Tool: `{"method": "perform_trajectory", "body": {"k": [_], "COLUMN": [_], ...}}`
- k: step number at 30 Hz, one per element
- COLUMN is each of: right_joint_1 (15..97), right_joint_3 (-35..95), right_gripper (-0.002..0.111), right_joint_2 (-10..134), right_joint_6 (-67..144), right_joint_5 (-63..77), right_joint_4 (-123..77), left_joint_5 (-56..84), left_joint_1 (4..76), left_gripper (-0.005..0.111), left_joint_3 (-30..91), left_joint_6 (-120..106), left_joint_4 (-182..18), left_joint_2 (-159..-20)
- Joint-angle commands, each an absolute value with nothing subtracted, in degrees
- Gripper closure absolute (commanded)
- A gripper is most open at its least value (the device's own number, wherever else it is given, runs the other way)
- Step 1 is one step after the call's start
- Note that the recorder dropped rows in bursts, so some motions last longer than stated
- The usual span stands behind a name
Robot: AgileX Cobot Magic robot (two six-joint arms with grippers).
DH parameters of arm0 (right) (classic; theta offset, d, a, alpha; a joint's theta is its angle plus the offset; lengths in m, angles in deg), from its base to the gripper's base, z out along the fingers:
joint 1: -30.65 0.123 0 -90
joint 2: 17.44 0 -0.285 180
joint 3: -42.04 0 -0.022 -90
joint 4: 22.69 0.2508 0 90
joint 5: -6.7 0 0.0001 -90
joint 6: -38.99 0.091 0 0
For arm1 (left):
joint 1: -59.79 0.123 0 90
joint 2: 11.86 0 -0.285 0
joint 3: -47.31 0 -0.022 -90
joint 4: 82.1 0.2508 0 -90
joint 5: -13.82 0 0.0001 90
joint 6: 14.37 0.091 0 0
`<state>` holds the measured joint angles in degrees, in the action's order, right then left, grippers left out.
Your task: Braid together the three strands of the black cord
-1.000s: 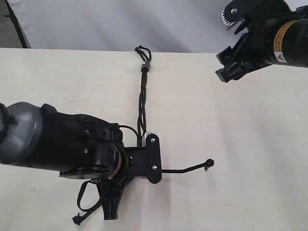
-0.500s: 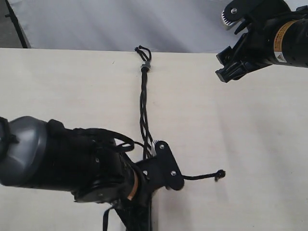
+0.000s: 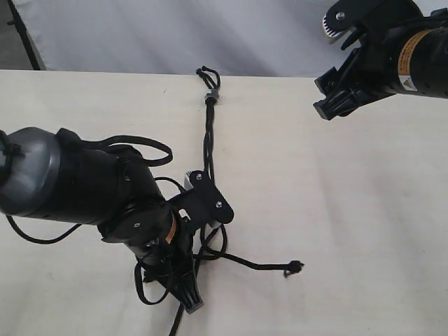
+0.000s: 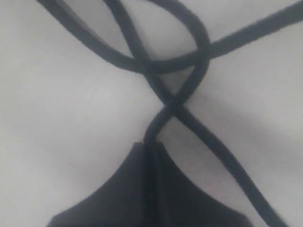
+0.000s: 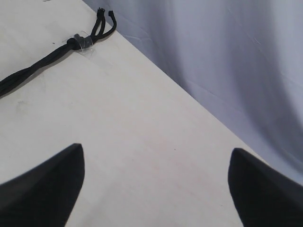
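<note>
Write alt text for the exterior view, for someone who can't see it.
A robot's left gripper reaches down into a black cord on a pale table, where its twisted upper length opens into loose strands. One strand trails right to a knotted tip; the right gripper hovers open at upper right, away from the cord.

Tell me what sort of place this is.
Most likely a robot lab or test bench: a pale table with a plain cloth backdrop behind, a robot's left arm and right arm over it, and a black cord laid out.
</note>
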<state>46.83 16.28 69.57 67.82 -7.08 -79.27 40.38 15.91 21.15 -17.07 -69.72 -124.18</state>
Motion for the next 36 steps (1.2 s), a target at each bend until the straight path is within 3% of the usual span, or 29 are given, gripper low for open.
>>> {"method": "perform_trajectory", "body": {"k": [1,11,16,20,22,36], "right_joint_1": [46.4,46.4,46.4,46.4,46.4,46.4], "right_joint_3": [16.0,15.9,15.9,15.9,15.8,15.9], "right_gripper": [0.031,0.031,0.031,0.031,0.031,0.031], "right_joint_2": [69.2,69.2,69.2,69.2,69.2,69.2], "right_joint_6": [68.2,68.2,68.4,68.6,68.5,68.5], "right_joint_5": [-6.3,-5.6,-5.6,-5.6,-5.6,-5.4], "right_joint_4": [-79.5,-79.5,-79.5,-79.5,-79.5,-79.5], "left_joint_5": [40.7,39.6,39.4,39.5,39.6,42.7], "left_joint_1": [16.5,16.0,9.9,7.7,7.9,7.9], "left_gripper": [0.106,0.106,0.105,0.065,0.054,0.054], "left_joint_3": [20.4,20.5,21.6,24.2,24.3,25.9], "left_joint_6": [-17.6,-16.7,-16.2,-18.3,-18.3,-18.1], "left_joint_4": [-70.8,-82.7,-84.0,-84.3,-83.9,-78.8], "left_joint_2": [-125.3,-125.7,-125.7,-125.7,-125.7,-124.0]}}
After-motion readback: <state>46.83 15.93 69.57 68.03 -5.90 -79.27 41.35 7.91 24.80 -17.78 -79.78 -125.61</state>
